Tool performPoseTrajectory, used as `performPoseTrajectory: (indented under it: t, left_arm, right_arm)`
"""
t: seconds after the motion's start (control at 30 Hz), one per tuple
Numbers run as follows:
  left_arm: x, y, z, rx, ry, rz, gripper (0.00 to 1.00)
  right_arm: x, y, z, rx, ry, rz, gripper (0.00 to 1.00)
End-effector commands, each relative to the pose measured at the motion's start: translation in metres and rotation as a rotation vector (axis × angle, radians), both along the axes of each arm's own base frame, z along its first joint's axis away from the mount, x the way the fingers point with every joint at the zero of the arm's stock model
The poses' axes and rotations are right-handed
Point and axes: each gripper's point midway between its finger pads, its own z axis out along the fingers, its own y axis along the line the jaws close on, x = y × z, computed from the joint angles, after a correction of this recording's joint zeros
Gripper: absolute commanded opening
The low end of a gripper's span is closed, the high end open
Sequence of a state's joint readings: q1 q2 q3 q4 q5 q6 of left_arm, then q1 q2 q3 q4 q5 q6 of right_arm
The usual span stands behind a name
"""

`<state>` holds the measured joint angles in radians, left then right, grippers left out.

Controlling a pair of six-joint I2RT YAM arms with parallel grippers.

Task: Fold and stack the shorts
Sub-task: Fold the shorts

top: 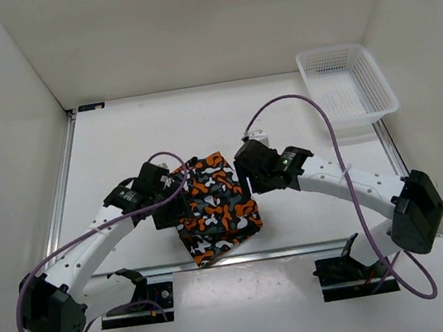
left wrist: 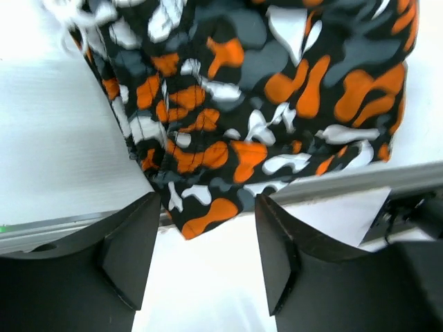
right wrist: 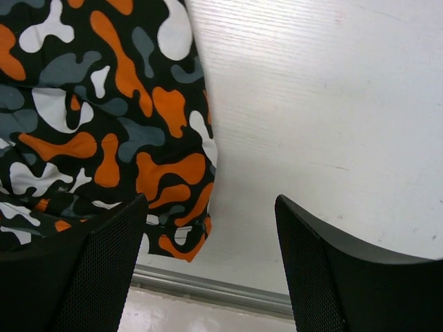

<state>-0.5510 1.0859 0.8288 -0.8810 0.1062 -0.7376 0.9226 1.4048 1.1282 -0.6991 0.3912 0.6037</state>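
Observation:
The shorts (top: 213, 207), printed in orange, black, grey and white blotches, lie folded into a compact block on the white table near its front edge. They fill the top of the left wrist view (left wrist: 256, 104) and the left of the right wrist view (right wrist: 97, 124). My left gripper (top: 168, 200) is at the shorts' left edge; its jaws stand open and empty (left wrist: 208, 263), just short of the near corner of the cloth. My right gripper (top: 249, 174) is at the shorts' upper right edge, open and empty (right wrist: 211, 270), with the cloth's edge beside its left finger.
A white plastic mesh basket (top: 348, 87) stands at the back right corner. A metal rail (top: 291, 249) runs along the table's front edge just under the shorts. White walls enclose the table on the left, back and right.

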Motion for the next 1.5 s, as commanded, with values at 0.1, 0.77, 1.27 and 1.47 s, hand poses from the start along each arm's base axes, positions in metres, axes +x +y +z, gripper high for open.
performPoseTrajectory:
  t: [0.1, 0.77, 1.27, 1.47]
  left_arm:
    - [0.045, -0.005, 0.048, 0.02, -0.148, 0.075, 0.56]
    - [0.148, -0.002, -0.073, 0.323, 0.086, 0.094, 0.1]
    - [0.236, -0.047, 0.009, 0.251, -0.087, -0.013, 0.27]
    - [0.214, -0.029, 0.114, 0.164, -0.26, 0.018, 0.69]
  right_arm:
    - [0.016, 0.049, 0.022, 0.083, 0.001, 0.145, 0.76]
    - [0.051, 0.089, -0.104, 0.23, 0.333, 0.013, 0.0]
    - [0.117, 0.047, -0.048, 0.173, 0.126, -0.203, 0.3]
    - [0.109, -0.008, 0.058, 0.198, -0.131, -0.188, 0.69]
